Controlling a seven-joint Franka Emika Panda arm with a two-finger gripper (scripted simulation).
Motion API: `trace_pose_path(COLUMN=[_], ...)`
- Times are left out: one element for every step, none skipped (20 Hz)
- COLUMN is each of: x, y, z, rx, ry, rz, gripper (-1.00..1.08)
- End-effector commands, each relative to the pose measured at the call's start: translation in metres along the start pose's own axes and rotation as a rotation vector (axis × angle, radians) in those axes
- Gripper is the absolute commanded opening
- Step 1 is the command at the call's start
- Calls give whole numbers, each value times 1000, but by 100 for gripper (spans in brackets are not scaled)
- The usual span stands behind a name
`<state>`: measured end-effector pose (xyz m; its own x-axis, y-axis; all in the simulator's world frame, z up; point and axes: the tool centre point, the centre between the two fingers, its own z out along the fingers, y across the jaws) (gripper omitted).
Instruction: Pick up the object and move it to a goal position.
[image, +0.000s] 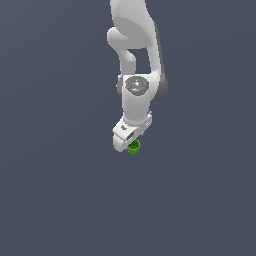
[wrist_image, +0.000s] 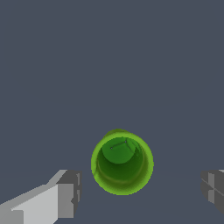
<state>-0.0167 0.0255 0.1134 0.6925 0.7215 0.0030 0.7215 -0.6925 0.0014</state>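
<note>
1. While my gripper (wrist_image: 140, 192) hangs over the green cup (wrist_image: 122, 162), its two fingers (wrist_image: 65, 194) are spread wide, one on each side of the cup, touching nothing and gripping nothing
2. No brand, label or writing shows on the cup or on my white arm (image: 135, 95)
3. The cup stands upright with its mouth open toward my wrist camera; in the exterior view it (image: 134, 147) peeks out just under my hand
4. Nothing crowds the cup or blocks my fingers
5. The surface (wrist_image: 109, 57) is plain dark grey-blue all around, with no visible walls or edges
</note>
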Motion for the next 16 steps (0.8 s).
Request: trace_pose_path(x=[-2,-3,-3,-4,-4,-5,-5,-5,-6,-6,-6,-7,-7,-7,-7,-7], y=[-2,-3,-4,-5,-5,-6,-6,-7,-8,-8,-8,-9,-9,-9,-10,-10], z=[5,7,9,10,12,13,14,15,16,17,18,19,19,20,20,21], rx=[0,0,0,0,0,1,1,1,1,1,1,1,2,2,2,2], ry=[-1,-2,-2,-2,-2,-3,-3,-3,-3,-3,-3,-3,-3,-3,-3,-3], rz=[-73,-98,-122,-145,-166,-185,-203,-219,-234,-247,-259,-269,-277,-284,-290,-293], gripper=[100,100,100,100,100,100,100,100,100,100,100,100,100,100,100,100])
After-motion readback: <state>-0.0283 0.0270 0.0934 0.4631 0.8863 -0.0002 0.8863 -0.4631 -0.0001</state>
